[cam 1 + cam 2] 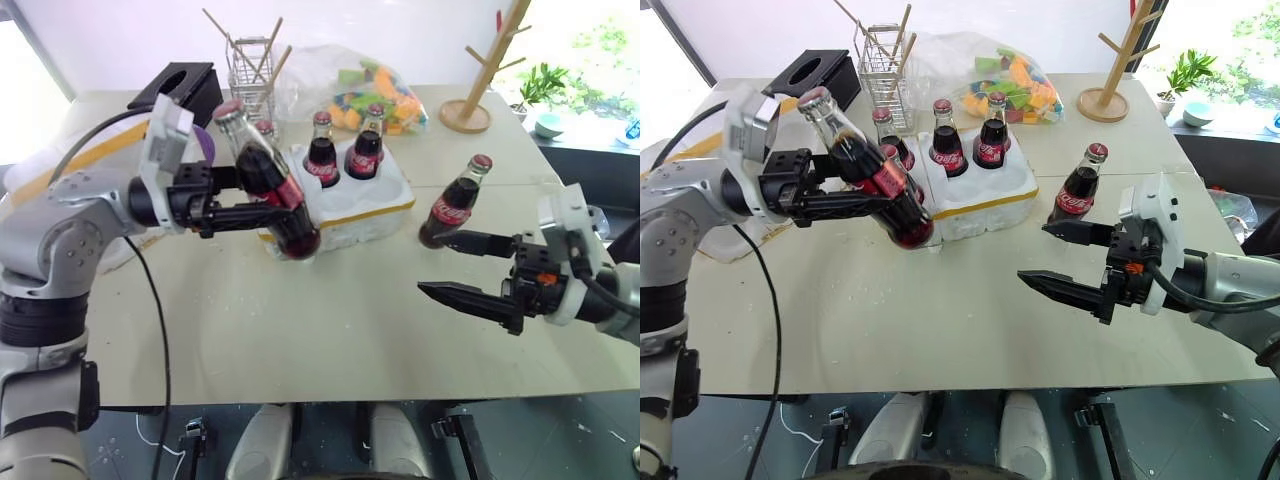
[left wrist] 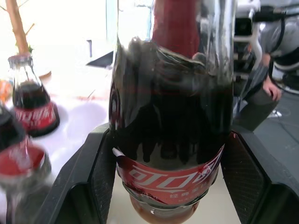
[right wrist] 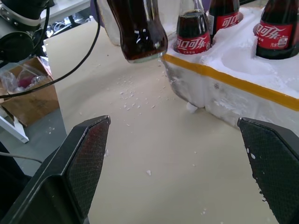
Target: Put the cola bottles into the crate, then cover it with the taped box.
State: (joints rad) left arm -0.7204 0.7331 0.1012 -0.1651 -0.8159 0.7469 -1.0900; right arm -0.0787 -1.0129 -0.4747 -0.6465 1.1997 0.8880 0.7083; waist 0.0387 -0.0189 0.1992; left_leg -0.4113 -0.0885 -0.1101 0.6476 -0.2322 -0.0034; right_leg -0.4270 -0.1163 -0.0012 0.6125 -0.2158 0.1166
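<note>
At the far left edge of the pale beige surface (image 1: 330, 340) lies the big white styrofoam shell with yellow tape bands (image 1: 60, 170), mostly hidden behind the robot's left arm, and a black tissue box (image 1: 180, 85) sits just beyond it. The left gripper (image 1: 262, 200) has its black fingers (image 2: 100, 177) clamped on either side of a small glass bottle of dark cola with a red cap and red label (image 1: 265, 180). That bottle is tilted, cap leaning away to the left, and its base hangs in the air just off the near left corner of the low white styrofoam tray with a yellow tape band (image 1: 385, 205). Four more red-capped cola bottles stand upright in the tray's wells: two near the held bottle (image 1: 886, 135) and two side by side toward the back (image 1: 322, 150) (image 1: 366, 142). Behind the tray are a wire rack holding wooden sticks (image 1: 250, 70) and a clear plastic bag of coloured blocks (image 1: 375, 90). Further right, a lone cola bottle (image 1: 455, 205) stands on the surface, well apart from the tray. Just in front of it the right gripper (image 1: 450, 265) hovers with fingers (image 3: 81, 158) spread wide, holding nothing. A wooden branched stand (image 1: 485, 70) rises at the back right.
</note>
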